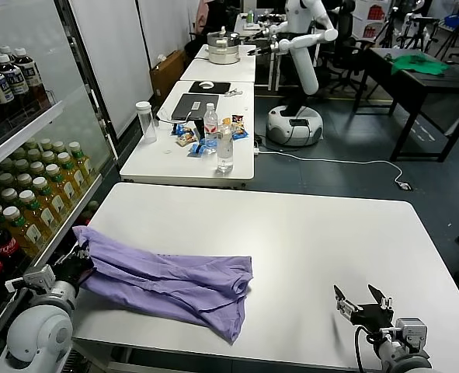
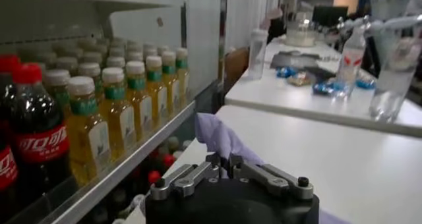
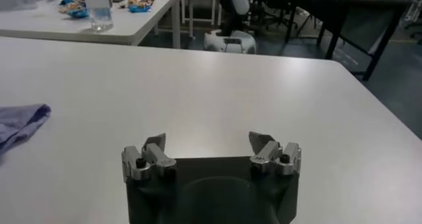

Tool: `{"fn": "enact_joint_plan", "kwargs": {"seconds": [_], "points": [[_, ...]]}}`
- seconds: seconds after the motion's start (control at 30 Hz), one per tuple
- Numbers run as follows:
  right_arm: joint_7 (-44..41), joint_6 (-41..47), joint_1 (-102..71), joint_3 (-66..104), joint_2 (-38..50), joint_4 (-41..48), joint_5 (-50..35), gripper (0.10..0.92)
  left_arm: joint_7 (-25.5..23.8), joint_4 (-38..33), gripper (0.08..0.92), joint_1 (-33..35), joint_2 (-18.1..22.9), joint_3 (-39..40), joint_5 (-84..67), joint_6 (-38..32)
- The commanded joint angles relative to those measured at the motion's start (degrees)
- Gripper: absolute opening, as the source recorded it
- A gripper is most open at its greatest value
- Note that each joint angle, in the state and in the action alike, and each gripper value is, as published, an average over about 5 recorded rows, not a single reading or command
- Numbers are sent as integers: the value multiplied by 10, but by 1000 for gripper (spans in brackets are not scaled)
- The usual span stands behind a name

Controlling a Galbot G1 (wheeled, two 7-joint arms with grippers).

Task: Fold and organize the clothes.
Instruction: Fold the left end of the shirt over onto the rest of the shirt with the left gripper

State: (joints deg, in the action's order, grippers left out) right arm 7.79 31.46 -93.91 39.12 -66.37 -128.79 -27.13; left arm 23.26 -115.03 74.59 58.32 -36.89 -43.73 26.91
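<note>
The clothes, a lavender T-shirt point(image 1: 175, 284), lie crumpled and partly folded on the left front of the white table point(image 1: 307, 241). At the shirt's left end, near the table's left edge, my left gripper point(image 1: 80, 260) is shut on a fold of the purple fabric point(image 2: 221, 140); the left wrist view shows the cloth pinched between the closed fingertips. My right gripper point(image 1: 363, 299) hovers over the front right of the table, open and holding nothing, well apart from the shirt. A corner of the shirt point(image 3: 23, 123) shows in the right wrist view, far from the right gripper point(image 3: 210, 141).
A shelf of drink bottles point(image 1: 27, 210) runs close along the table's left side. Behind stands another white table point(image 1: 167, 163) with a water bottle point(image 1: 225, 148), a cup and snacks. A green cloth point(image 1: 419, 64) lies on a dark table far back right.
</note>
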Motion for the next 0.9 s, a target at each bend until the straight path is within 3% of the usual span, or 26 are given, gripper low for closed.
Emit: {"fn": "enact_joint_plan", "kwargs": {"seconds": [0.03,0.3,0.9], "points": [[0,-1,2,-2,0,6,1,823,24,-188,144,37,56,57,-93,5],[-1,-4,-1,-5,-3,10,7,823,44,-203,144,25,132,183,-93,7],[-3,-10,1,-9,-9,19,15,823,46,-72,144,-23,185,324,12,-1]]}}
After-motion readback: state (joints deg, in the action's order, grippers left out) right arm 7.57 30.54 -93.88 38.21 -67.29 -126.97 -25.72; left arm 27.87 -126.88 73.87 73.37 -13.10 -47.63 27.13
